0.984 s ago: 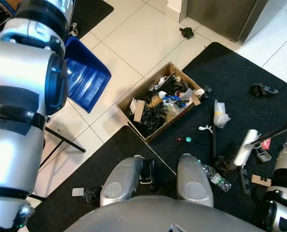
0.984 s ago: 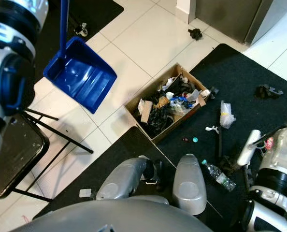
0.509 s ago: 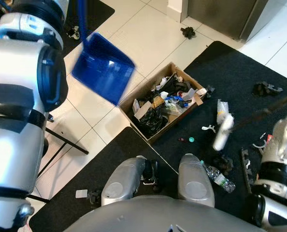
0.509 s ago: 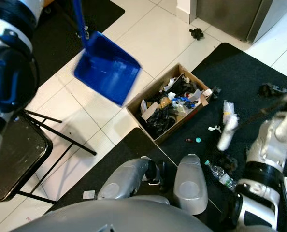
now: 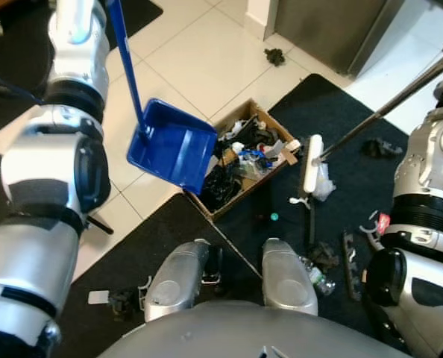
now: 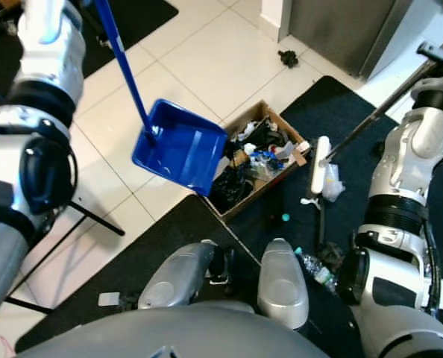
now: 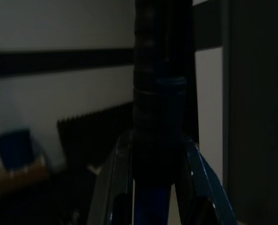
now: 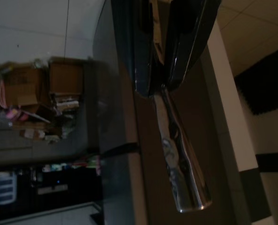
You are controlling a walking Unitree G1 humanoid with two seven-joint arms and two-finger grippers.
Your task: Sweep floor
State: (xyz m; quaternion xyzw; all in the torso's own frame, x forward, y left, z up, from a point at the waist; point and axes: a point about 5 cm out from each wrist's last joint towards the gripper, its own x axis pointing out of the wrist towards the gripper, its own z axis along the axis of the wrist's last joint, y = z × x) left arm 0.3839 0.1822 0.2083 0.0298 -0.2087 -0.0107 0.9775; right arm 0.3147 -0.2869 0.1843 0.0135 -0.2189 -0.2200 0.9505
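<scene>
A blue dustpan (image 5: 173, 145) hangs tilted on its long blue handle (image 5: 126, 60), its lip over the left corner of a cardboard box (image 5: 281, 125) full of scraps. In the left wrist view my left gripper (image 7: 157, 159) is shut on that handle. A broom's white head (image 5: 311, 153) hovers above the black mat (image 5: 371, 112), just right of the box. Its metal pole (image 6: 378, 112) slants up to the right, and in the right wrist view my right gripper (image 8: 163, 86) is shut on it.
Litter lies on the mat: a plastic bottle (image 5: 317, 274), a green cap (image 5: 274, 217), a crumpled bag (image 5: 324, 177), a black scrap (image 5: 378, 147). Another black scrap (image 5: 272, 54) sits on the white tiles near a dark cabinet (image 5: 318, 30). A chair leg (image 6: 98, 218) stands at my left.
The dustpan has swung right and down to the box's edge. The broom head has lifted off the mat and moved up toward the box as my right arm rose.
</scene>
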